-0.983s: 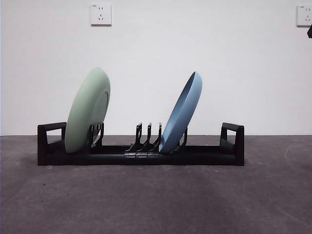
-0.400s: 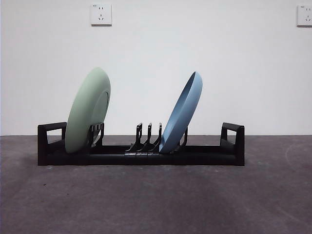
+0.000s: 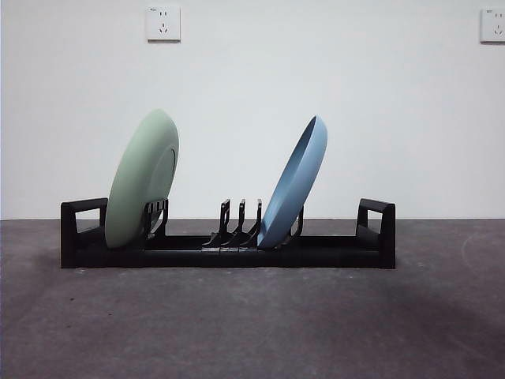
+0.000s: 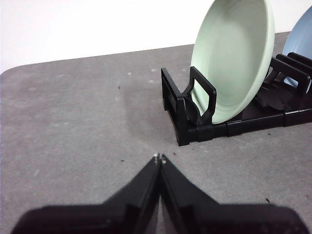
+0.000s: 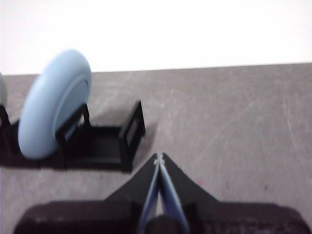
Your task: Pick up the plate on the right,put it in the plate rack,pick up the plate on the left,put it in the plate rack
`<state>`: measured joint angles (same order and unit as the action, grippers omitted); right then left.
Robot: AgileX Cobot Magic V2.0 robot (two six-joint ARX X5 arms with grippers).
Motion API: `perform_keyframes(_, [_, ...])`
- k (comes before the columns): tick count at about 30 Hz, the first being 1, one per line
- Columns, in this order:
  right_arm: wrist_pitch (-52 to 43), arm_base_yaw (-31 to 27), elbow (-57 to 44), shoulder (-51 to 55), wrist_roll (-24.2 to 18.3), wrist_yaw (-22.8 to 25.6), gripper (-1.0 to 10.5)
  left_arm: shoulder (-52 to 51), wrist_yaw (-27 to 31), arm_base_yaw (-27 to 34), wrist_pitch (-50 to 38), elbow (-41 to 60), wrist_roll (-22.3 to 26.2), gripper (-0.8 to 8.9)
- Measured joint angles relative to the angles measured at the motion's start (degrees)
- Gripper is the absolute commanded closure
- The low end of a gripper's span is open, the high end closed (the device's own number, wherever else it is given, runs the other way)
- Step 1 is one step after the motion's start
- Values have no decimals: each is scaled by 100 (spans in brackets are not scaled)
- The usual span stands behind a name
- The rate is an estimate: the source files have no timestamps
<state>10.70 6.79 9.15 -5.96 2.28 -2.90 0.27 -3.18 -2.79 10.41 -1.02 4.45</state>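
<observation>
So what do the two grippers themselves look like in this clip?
Both are matte black with two flat jaws tapering to a narrow wedge. The left gripper has tiny pale specks at its tips. The right gripper shows bluish inner jaw faces. No cables or markings visible.

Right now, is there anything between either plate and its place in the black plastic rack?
Nothing visible does: both plates already stand in the black plastic plate rack. The pale green round plate leans near one end, the blue round plate near the middle. The left gripper and right gripper are shut, empty, apart from the rack.
</observation>
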Motion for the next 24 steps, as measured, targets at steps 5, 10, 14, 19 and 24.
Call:
perform_keyframes(5, [31,0,-608,459,28,-11,942,-2,0,0,0,0,0,817])
perform_keyframes(10, [-9,0,-785,570,162,-9,941,-2,2,0,0,0,2,817])
perform_keyframes(14, [-11,0,-785,573,201,-4,941,-2,0,0,0,0,2,817])
perform_keyframes(19, [-11,0,-785,564,225,7,941,-2,0,0,0,0,2,817])
perform_keyframes(24, [-11,0,-785,560,227,7,941,0,0,0,0,0,2,817])
